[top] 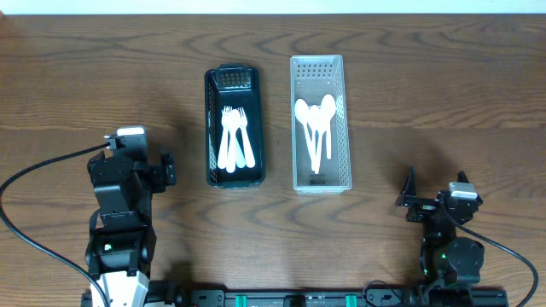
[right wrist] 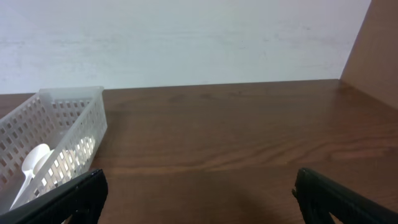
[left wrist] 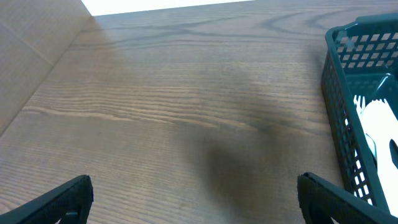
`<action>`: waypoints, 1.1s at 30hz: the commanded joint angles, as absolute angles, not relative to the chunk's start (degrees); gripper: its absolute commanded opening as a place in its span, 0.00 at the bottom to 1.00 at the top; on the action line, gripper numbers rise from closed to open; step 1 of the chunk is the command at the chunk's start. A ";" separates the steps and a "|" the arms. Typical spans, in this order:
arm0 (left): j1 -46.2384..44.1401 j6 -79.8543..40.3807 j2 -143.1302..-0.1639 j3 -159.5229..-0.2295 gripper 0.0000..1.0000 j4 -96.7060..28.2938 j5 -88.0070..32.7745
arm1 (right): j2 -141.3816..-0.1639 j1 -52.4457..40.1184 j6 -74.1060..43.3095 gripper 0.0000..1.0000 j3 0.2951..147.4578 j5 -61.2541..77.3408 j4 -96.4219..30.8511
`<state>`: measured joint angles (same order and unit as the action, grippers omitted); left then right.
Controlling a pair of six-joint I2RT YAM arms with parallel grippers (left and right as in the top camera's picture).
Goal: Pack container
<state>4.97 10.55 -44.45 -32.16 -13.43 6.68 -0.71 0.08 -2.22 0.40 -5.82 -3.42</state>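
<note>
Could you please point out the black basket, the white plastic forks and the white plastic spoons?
black basket (top: 209,128), overhead view, on its left wall.
white plastic forks (top: 234,143), overhead view, middle of the bundle.
white plastic spoons (top: 314,115), overhead view, bowl of the middle spoon.

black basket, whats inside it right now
A small pile of white forks lies in the black basket, tines toward the far end. They overlap, so the exact count and anything beneath them are hidden.

Before me the dark wooden table (top: 426,85) bears two long baskets directly on its surface: a black basket (top: 208,128) and, just to my right of it, a white basket (top: 294,128), parallel, not touching.
</note>
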 commanded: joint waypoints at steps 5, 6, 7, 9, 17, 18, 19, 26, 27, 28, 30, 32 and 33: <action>4.80 10.90 -44.10 -32.45 0.98 -13.19 7.57 | -0.38 -0.40 -2.94 0.99 0.32 -5.34 -3.68; 4.80 10.90 -44.10 -32.45 0.98 -13.19 7.57 | -0.38 -0.40 -2.94 0.99 0.32 -5.34 -3.68; 4.80 10.90 -44.10 -32.45 0.98 -13.19 7.57 | -0.38 -0.40 -2.94 0.99 0.32 -5.34 -3.68; 4.78 10.90 -44.10 -32.45 0.98 -13.19 7.57 | -0.38 -0.40 -2.96 0.99 0.32 -5.34 -3.68; 2.98 10.72 -35.99 -32.45 0.98 -16.32 7.53 | -0.38 -0.40 -2.96 0.99 0.32 -5.34 -3.68; 1.98 10.48 -33.56 -32.45 0.98 -18.35 7.53 | -0.38 -0.40 -2.94 0.99 0.32 -5.34 -3.68; 1.19 10.44 -31.22 -32.45 0.98 -20.62 7.46 | -0.38 -0.40 -2.94 0.99 0.32 -5.34 -3.68; 0.19 7.51 -13.69 -27.51 0.98 -27.57 1.93 | -0.38 -0.40 -2.94 0.99 0.32 -5.34 -3.68; 0.19 6.74 -12.21 -25.87 0.98 -25.65 1.93 | -0.38 -0.40 -2.94 0.99 0.32 -5.34 -3.68; 0.19 5.87 -10.83 -23.94 0.98 -23.20 1.93 | -0.38 -0.40 -2.94 0.99 0.32 -5.34 -3.68; 0.19 4.75 -8.47 -19.97 0.98 -18.39 1.89 | -0.38 -0.40 -2.94 0.99 0.32 -5.34 -3.68; 0.19 4.58 -6.42 -15.59 0.98 -12.95 1.89 | -0.38 -0.40 -2.94 0.99 0.32 -5.34 -3.68; 0.19 4.60 -5.37 -12.86 0.98 -9.19 1.89 | -0.38 -0.40 -2.94 0.99 0.32 -5.34 -3.68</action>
<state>0.45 6.20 -7.66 -17.47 -12.84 2.83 -0.71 0.08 -2.37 0.40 -5.61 -3.44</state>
